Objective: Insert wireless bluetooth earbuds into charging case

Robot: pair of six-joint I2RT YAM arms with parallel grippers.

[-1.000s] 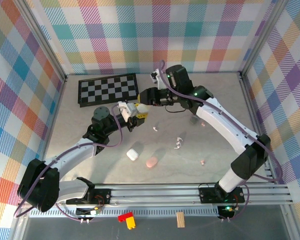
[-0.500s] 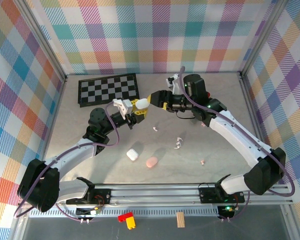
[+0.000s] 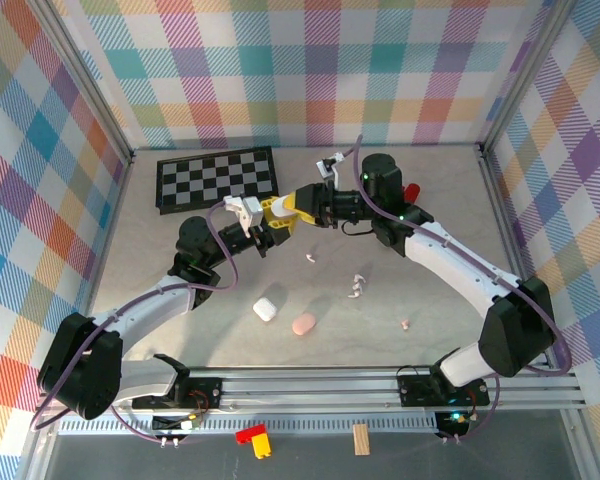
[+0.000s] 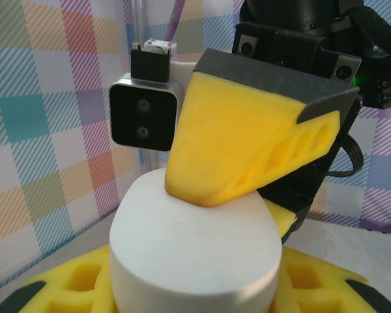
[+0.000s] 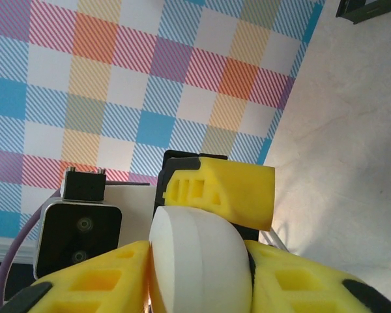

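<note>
Left claw (image 4: 192, 287) and right claw (image 5: 199, 274) are both clamped on the same white pebble-shaped plastic case (image 4: 195, 241) in midair. Tiny white stemmed earbuds (image 3: 357, 286) lie loose on the grey desk (image 3: 450, 190).

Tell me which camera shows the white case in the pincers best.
Right wrist: the white case sits close and side-on between yellow fingers, its seam plain. Left wrist shows a smooth rounded face, a yellow finger overlapping it. From the top it is tiny and mostly hidden by fingers.
</note>
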